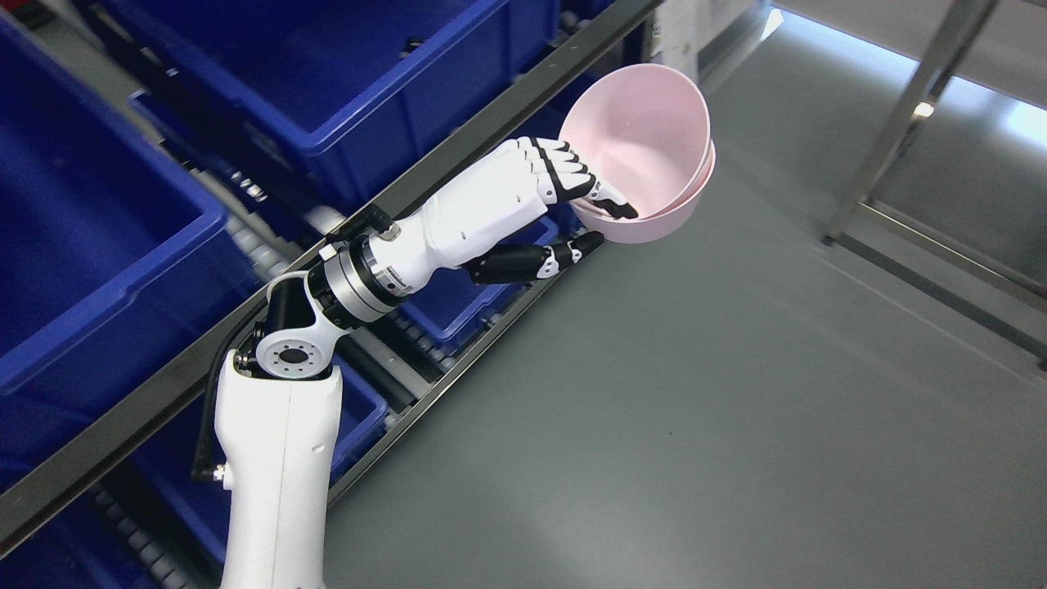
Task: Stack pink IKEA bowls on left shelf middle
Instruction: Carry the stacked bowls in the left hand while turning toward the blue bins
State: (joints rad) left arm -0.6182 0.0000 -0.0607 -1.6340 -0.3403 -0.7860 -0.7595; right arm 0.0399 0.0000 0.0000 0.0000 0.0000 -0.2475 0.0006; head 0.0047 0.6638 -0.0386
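Two pink bowls [646,147], nested one in the other, are held tilted in the air beside the shelf front. My left hand [593,221] is shut on their near rim, fingers [572,176] inside the upper bowl and the thumb [564,254] under the lower one. The left arm rises from the bottom edge left of the middle. The bowls hang over the grey floor, just right of the shelf's dark front rail [458,155]. The right arm is out of view.
The shelf fills the left side, with large blue bins [360,74] on sloped roller tracks at several levels. A lower blue bin [458,303] sits under my wrist. Grey floor [695,393] spreads to the right. A metal frame leg [891,131] stands at upper right.
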